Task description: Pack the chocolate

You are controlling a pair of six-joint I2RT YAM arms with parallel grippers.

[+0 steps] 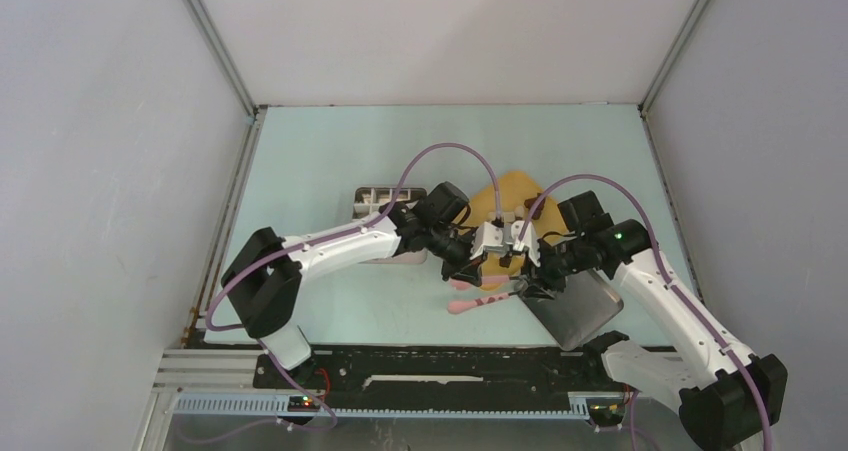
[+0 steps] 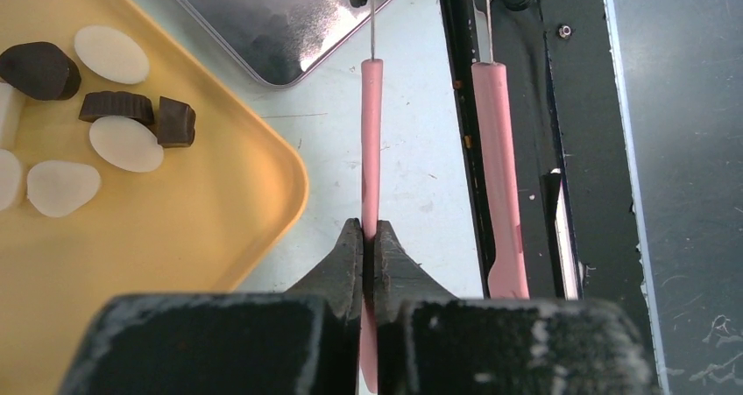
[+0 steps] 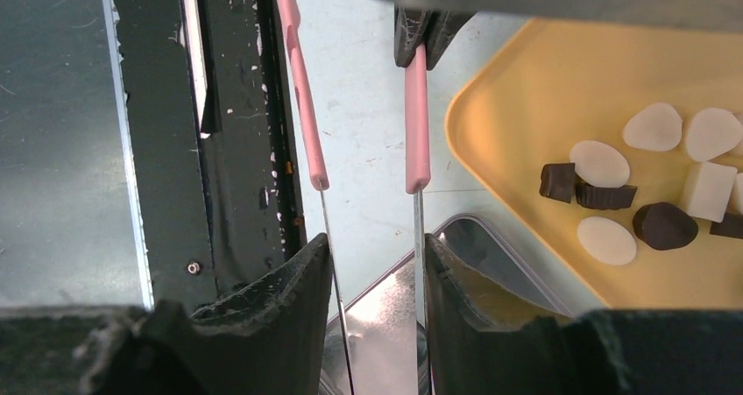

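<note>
While left end effector (image 2: 369, 237) tight on pink tongs (image 2: 371, 132), right end effector (image 3: 377, 255) part-open astride their wire ends (image 3: 418, 229), steel tray (image 3: 385, 320) below.

Robot lab cell, not a home. Plain white panel walls (image 1: 100, 171) on an aluminium frame (image 1: 215, 41), pale green desk (image 1: 330, 141), left arm (image 1: 330, 246) and right arm (image 1: 680, 301) bolted to a black rail (image 1: 450, 366), loose purple cables (image 1: 440, 149).

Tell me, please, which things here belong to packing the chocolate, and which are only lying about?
Belonging to the job:
chocolate pieces, white and dark, on the yellow tray
pink tongs, one arm pinched in the left gripper
compartment box, probably where they go

Only lying about, as far as I see:
shiny metal tray
black rail at the table edge
</note>
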